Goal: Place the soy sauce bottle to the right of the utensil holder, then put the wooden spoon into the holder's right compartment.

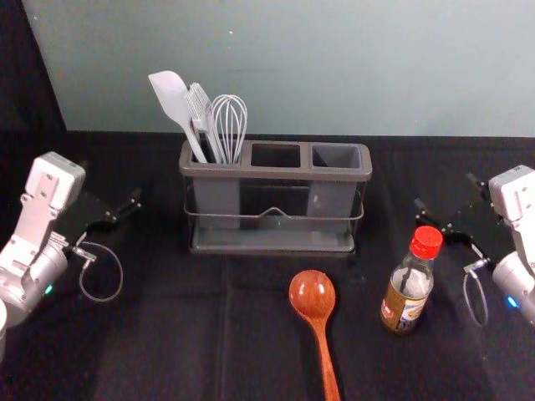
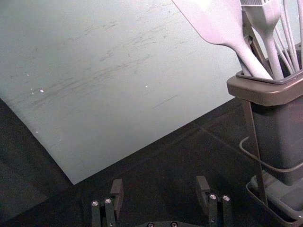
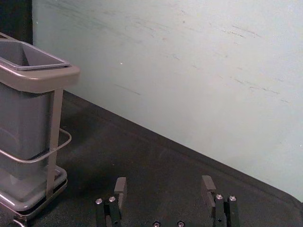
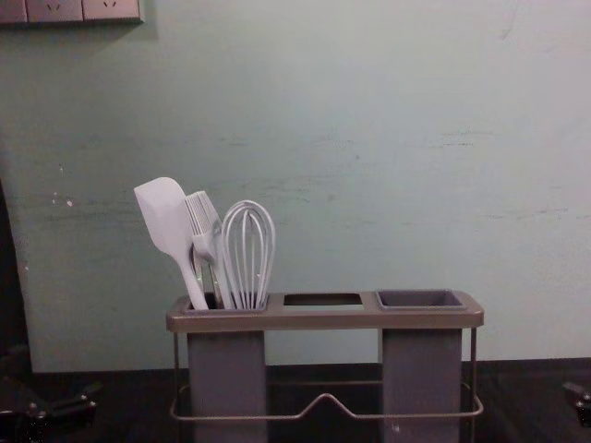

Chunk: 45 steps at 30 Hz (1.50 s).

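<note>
In the head view my left gripper (image 1: 113, 188) is left of the grey utensil holder (image 1: 272, 247); it is open and empty, as the left wrist view shows between its fingertips (image 2: 160, 183). My right gripper (image 1: 446, 192) stands open behind the soy sauce bottle (image 1: 406, 288); the right wrist view has nothing between its fingertips (image 3: 164, 182). The red-capped bottle is upright on the table, in front and to the right of the holder. The wooden spoon (image 1: 313, 296) lies before the holder, bowl toward it. The holder's right compartment (image 4: 421, 299) is empty.
A white spatula (image 1: 171, 100), a brush (image 4: 205, 226) and a whisk (image 1: 229, 121) stand in the holder's left compartment. Behind the black-covered table (image 1: 184, 334) rises a pale wall (image 1: 334, 67). Wall sockets (image 4: 83, 9) are at the chest view's upper left.
</note>
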Motion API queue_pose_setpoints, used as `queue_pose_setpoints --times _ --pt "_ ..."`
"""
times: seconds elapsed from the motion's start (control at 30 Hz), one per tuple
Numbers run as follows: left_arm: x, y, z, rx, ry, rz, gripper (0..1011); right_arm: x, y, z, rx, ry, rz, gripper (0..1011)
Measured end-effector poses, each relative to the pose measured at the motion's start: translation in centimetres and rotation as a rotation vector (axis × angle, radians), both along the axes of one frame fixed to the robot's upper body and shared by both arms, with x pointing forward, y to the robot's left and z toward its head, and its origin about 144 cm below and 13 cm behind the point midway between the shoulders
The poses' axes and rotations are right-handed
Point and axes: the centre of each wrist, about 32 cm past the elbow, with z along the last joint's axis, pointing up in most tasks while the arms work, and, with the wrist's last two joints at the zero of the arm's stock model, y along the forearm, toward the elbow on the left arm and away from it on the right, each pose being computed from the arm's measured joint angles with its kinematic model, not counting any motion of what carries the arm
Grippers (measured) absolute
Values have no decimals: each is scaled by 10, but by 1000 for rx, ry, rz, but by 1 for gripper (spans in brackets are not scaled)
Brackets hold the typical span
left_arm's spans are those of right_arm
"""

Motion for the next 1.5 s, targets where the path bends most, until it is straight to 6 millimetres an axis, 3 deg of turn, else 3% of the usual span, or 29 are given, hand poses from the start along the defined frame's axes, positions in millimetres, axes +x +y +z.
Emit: queue_pose_setpoints --times 1.27,1.5 --pt "0 0 0 0 0 0 1005 0 0 0 0 0 0 1002" --pt "0 0 0 0 0 0 1005 -14 -4 7 -20 -16 -14 1003"
